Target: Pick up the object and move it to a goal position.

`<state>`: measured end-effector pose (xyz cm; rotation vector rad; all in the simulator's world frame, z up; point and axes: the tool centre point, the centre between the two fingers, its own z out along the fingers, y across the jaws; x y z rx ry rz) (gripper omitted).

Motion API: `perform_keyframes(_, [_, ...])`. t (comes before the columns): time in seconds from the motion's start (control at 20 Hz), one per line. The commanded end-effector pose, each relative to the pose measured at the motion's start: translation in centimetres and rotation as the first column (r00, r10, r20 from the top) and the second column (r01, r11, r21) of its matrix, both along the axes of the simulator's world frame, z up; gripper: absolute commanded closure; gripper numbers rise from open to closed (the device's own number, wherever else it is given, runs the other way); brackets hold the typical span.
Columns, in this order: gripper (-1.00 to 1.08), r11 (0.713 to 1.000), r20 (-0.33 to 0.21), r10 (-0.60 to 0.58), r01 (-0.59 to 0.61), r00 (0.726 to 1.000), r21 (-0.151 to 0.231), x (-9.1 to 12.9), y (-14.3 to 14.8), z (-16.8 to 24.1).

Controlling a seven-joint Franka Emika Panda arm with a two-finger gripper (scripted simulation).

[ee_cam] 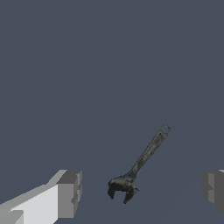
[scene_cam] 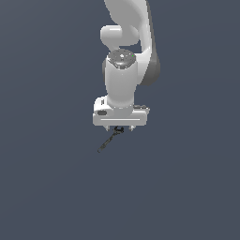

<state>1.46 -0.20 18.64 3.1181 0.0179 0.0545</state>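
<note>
white two-finger gripper [ee_cam: 140,192]: fingers stood wide apart, gripping nothing | slender dark grey-black metal wrench [ee_cam: 142,164]: head lay between the fingers, handle reaching away

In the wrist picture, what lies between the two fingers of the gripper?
Between the two fingers of the open gripper, the wrist view shows only the jaw head of the dark wrench, untouched by either; around it is bare grey ground.

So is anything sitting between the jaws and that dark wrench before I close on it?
Nothing visible. In the wrist view the dark grey adjustable wrench lies alone on the flat grey surface, its head end in the gap between the two open jaws of the white gripper. Neither jaw touches it.
</note>
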Motion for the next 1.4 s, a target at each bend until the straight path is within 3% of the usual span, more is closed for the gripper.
perform_keyframes(0.0, [-0.92, 1.0, 0.0, 0.0, 0.0, 1.0, 0.0, 0.0, 0.0, 0.0])
perform_keyframes(0.65, [-0.92, 0.998, 0.025, -0.049, 0.048, 0.998, 0.026, 0.8, -0.2, 1.9])
perform_keyframes(1.05, [-0.92, 0.993, 0.018, -0.115, 0.115, 0.993, 0.033, 0.3, -0.6, 0.3])
perform_keyframes(1.35, [-0.92, 0.972, 0.005, -0.232, 0.232, 0.973, 0.041, -0.6, -1.4, -2.3])
